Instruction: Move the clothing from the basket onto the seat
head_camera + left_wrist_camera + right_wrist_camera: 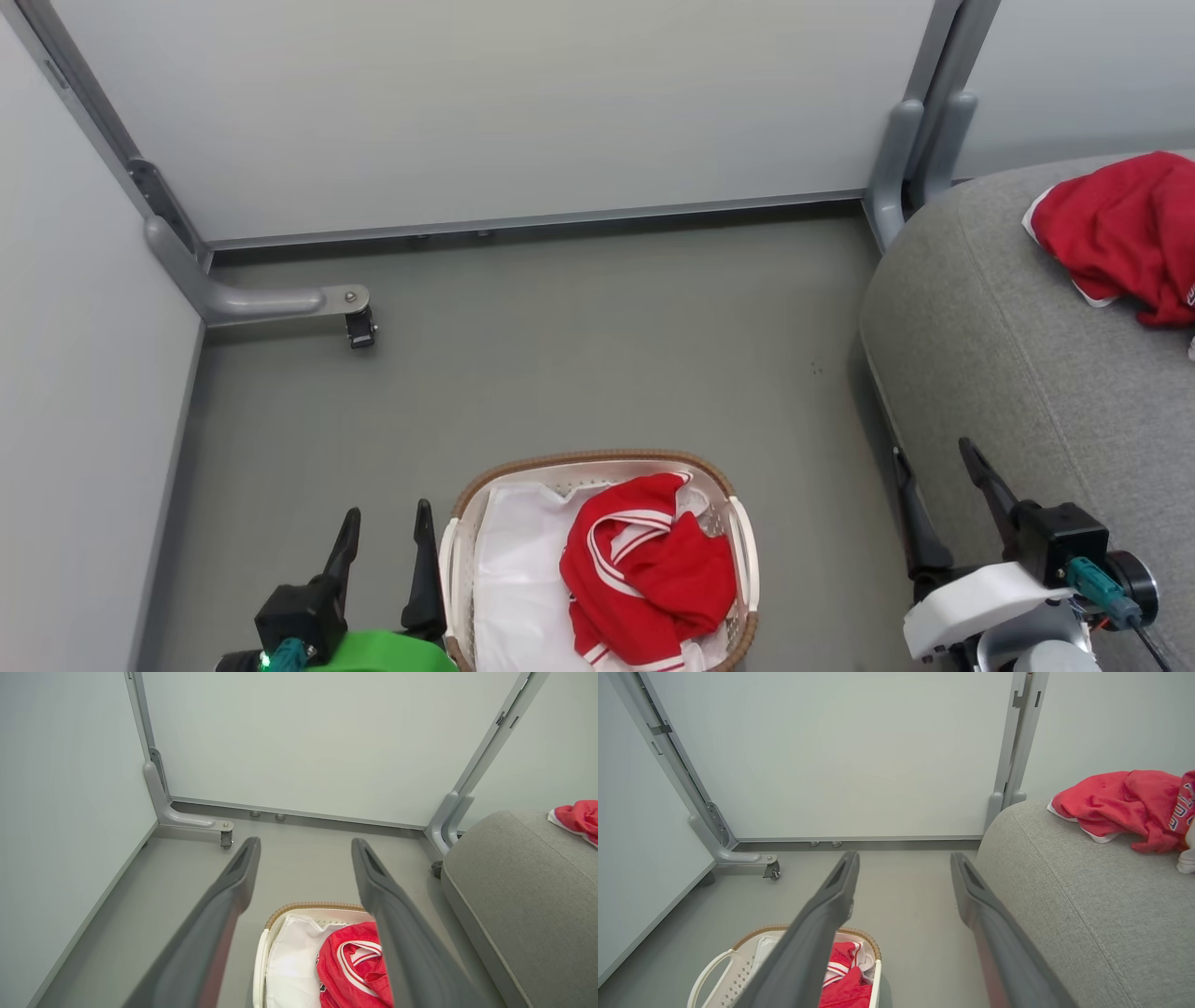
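A red garment with white stripe trim (pixel 649 574) lies crumpled in the cream basket (pixel 742 541) with its brown rim, on the floor at the bottom centre. It rests on a white cloth (pixel 518 579). Another red garment (pixel 1125 233) lies on the grey seat (pixel 990 317) at the right. My left gripper (pixel 387 523) hangs open just left of the basket, nothing between its fingers. My right gripper (pixel 934 457) stands open over the seat's left edge, empty. The left wrist view shows the basket (pixel 289 910) and red garment (pixel 355 966) below its fingers; the right wrist view shows the seat's garment (pixel 1115 800).
Pale partition panels (pixel 485 103) close the back and left. A metal foot with a castor (pixel 359 327) juts onto the floor at the left, and a grey post (pixel 901 159) stands by the seat's corner. Grey floor (pixel 579 355) lies beyond the basket.
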